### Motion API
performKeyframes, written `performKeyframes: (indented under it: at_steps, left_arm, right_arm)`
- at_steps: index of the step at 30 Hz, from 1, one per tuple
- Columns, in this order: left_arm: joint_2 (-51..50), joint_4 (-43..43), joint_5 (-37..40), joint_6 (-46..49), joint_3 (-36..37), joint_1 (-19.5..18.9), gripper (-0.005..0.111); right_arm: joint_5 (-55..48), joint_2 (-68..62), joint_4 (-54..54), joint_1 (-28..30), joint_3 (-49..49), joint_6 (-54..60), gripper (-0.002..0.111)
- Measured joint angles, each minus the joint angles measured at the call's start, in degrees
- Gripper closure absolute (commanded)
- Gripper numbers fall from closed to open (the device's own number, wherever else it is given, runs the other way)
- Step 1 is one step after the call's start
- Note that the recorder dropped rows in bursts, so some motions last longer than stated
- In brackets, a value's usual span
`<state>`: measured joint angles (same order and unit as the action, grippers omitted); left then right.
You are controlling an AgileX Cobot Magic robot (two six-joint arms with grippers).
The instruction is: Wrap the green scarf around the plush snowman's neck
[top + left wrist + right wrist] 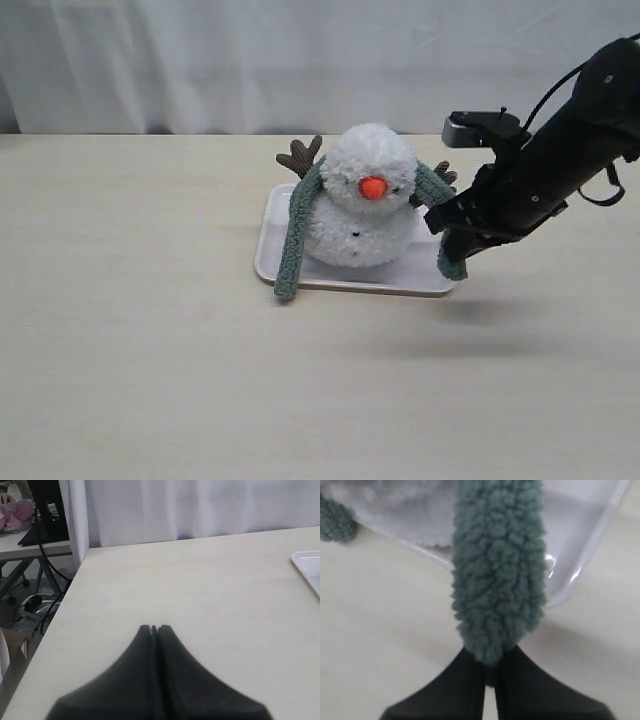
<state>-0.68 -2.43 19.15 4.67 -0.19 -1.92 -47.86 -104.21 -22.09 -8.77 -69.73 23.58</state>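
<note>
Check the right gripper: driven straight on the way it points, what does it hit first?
Likely the rim of the white tray, right ahead beyond the green scarf end that the right gripper pinches; the plush snowman sits behind it. Height over the rim is unclear.

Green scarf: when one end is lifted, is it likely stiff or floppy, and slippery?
Probably floppy: the green scarf drapes over the plush snowman and its free end hangs limp over the tray rim. Its fuzzy pile likely grips well in the right tool, shut on its other end.
</note>
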Motion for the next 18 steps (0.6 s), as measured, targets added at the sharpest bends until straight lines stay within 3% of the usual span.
performKeyframes:
  at_steps: [12, 18]
  left_arm:
    - [0.0, 0.0, 0.0, 0.0, 0.0, 0.0, 0.107]
    - [0.0, 0.0, 0.0, 0.0, 0.0, 0.0, 0.107]
  right_arm:
    - [5.8, -7.4, -6.7, -4.6, 0.4, 7.7, 0.103]
    - [7.1, -7.4, -8.4, -4.6, 0.4, 9.8, 0.088]
